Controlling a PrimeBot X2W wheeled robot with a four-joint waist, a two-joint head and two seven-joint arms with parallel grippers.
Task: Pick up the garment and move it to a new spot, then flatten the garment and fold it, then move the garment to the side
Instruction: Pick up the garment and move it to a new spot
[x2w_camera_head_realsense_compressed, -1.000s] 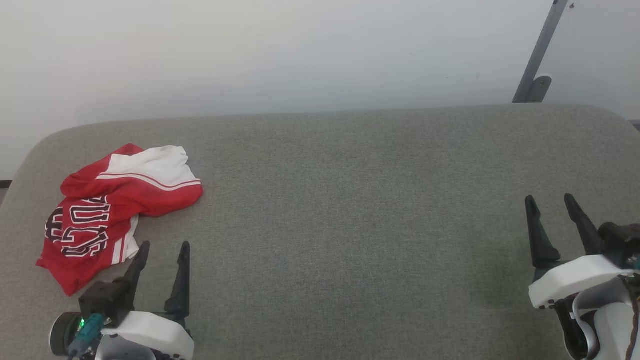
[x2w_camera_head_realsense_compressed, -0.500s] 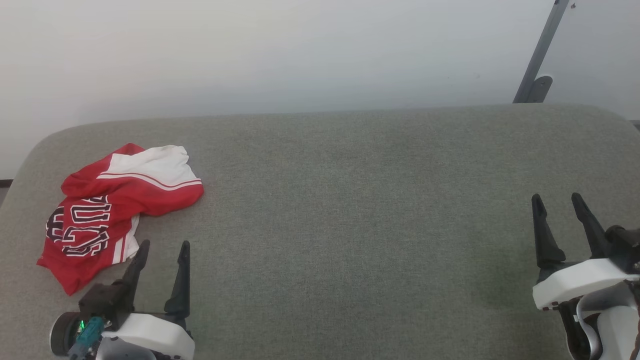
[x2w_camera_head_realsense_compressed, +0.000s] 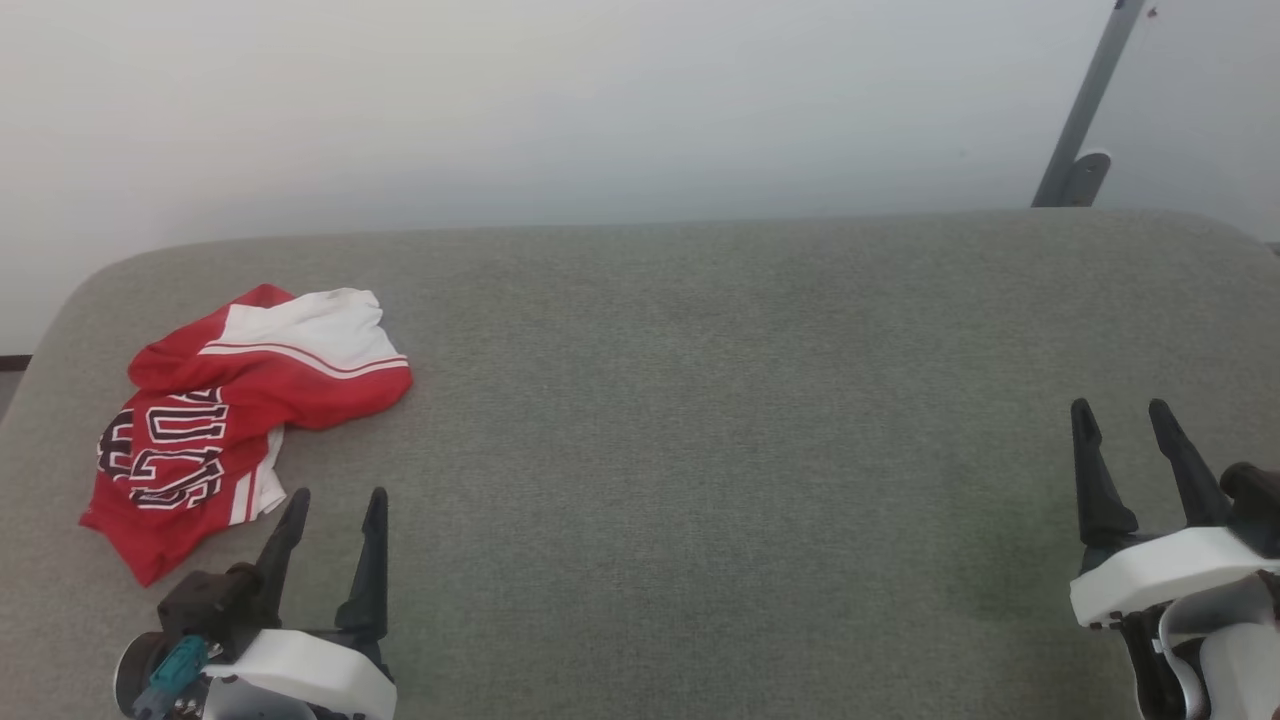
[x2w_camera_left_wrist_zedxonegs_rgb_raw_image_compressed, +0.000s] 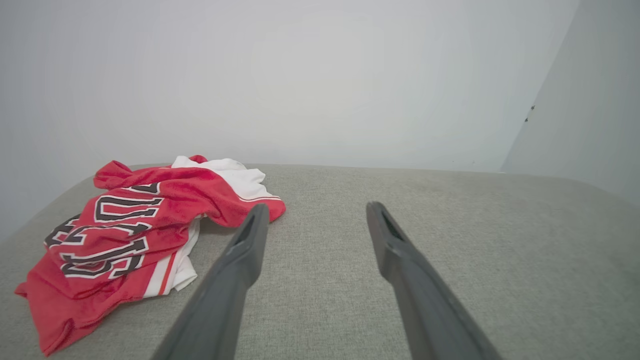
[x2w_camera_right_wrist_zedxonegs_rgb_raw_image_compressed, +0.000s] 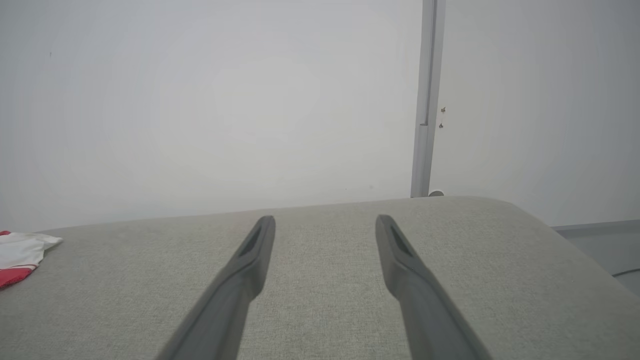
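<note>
From the head, we are seeing the left gripper (x2w_camera_head_realsense_compressed: 338, 493), fingers spread, just beside the garment (x2w_camera_head_realsense_compressed: 240, 400) near the worktop's (x2w_camera_head_realsense_compressed: 700, 400) left edge; the right gripper (x2w_camera_head_realsense_compressed: 1120, 406), fingers spread, far right. Left wrist: garment lying front-left. Right wrist: bare worktop stretching ahead.

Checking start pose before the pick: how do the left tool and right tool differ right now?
The left tool is close beside the garment; the right tool is across the grey surface, far from it. The left tool's wrist view takes in most of the garment; the right tool's catches a small corner at the frame edge. The left tool sits lower in the head view than the right tool. Shared: both open, both empty.
</note>
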